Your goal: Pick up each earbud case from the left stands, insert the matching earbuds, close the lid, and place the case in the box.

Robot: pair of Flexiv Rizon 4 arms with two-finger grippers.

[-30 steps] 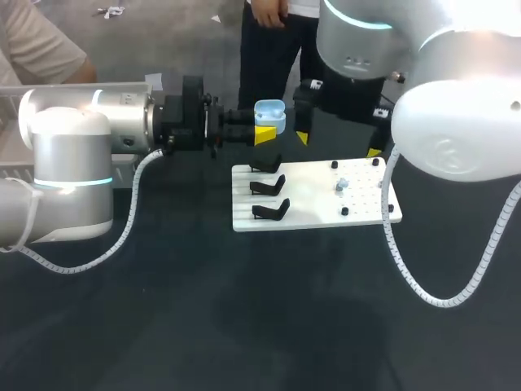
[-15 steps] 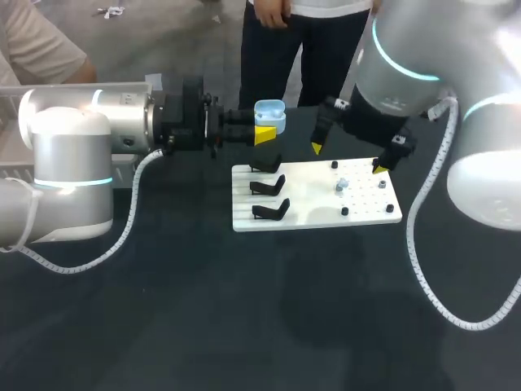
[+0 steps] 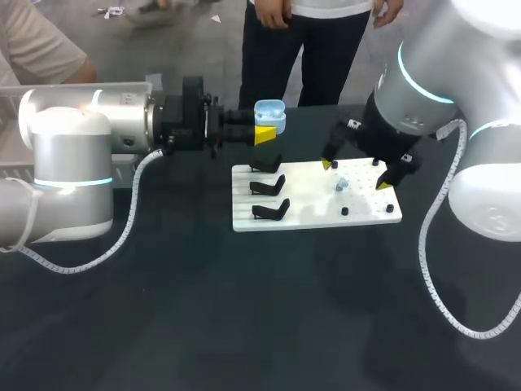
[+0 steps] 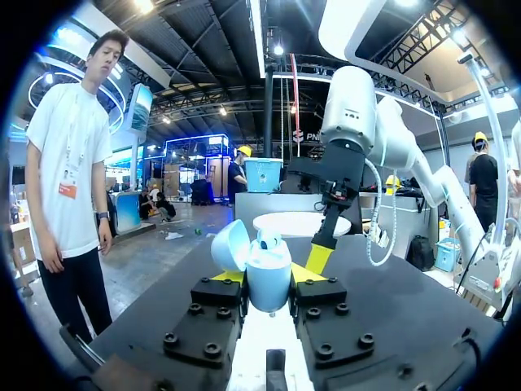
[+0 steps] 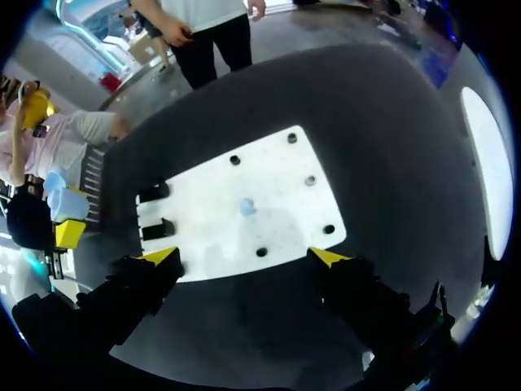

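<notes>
My left arm [image 3: 81, 138] comes in level above the dark worktop [image 3: 244, 318]. The left claw [image 3: 266, 130] is clamped on a light blue earbud case [image 3: 270, 116], held in the air just behind the white board's [image 3: 313, 208] back left corner.

From overhead only one yellow tip shows under the earbud case. The left wrist view shows more. There, both fingers of the left claw [image 4: 269, 281] press the earbud case [image 4: 269, 277] from two sides, and its lid [image 4: 230, 244] stands flipped open. An earbud sits in its mouth.

On the white board, three black stands [image 3: 269, 186] sit in a column along the left side. Black pegs [image 3: 344, 211] dot the right part, with a small pale blue earbud [image 3: 342, 184] lying among them. The right wrist view, looking down, shows only two stands [image 5: 155, 212] clearly. It shows the earbud [image 5: 247, 208] near the middle of the white board [image 5: 277, 175], and the earbud case [image 5: 67, 204] off beyond the stands.

The right claw [image 3: 355, 174] hangs over the white board's right part, spread wide and holding nothing. In its own view, the right claw [image 5: 244, 257] has its yellow tips near the white board's closer edge, one to each side of the earbud and well apart from it.
</notes>
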